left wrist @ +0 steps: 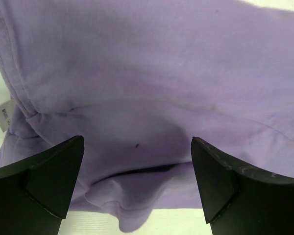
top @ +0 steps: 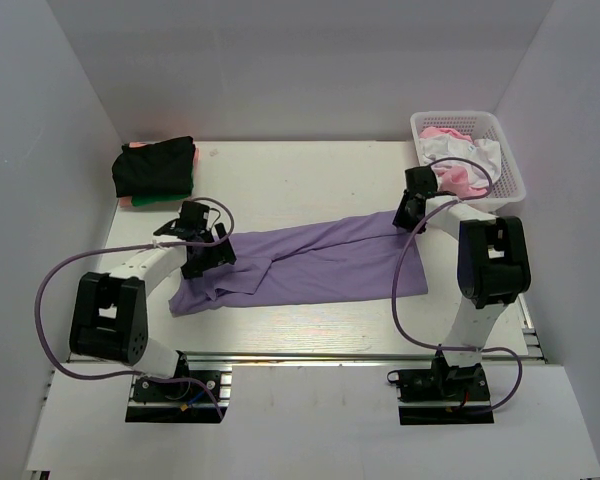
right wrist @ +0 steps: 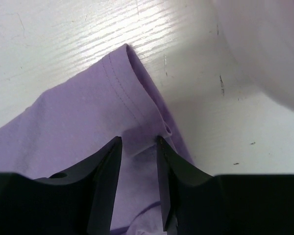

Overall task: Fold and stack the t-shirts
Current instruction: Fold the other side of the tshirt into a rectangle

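Right end effector [right wrist: 138, 143], perhaps around t-shirt [right wrist: 73, 117]

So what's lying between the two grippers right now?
Only the lavender t-shirt, stretched out flat from the left gripper to the right gripper; the top external view shows it.

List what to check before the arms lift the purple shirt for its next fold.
1. Right end effector grip: not ok, partly open around a fold of the lavender t-shirt by its hemmed corner.
2. Left end effector grip: not ok, jaws wide open over the cloth, holding nothing.
3. Shirt lying flat: not ok, bunched at its left end.
4. Folded stack clear of the shirt: ok, apart in the far left corner.
5. Basket clear of the right arm: cannot tell, the arm's cable overlaps the basket in the top view.
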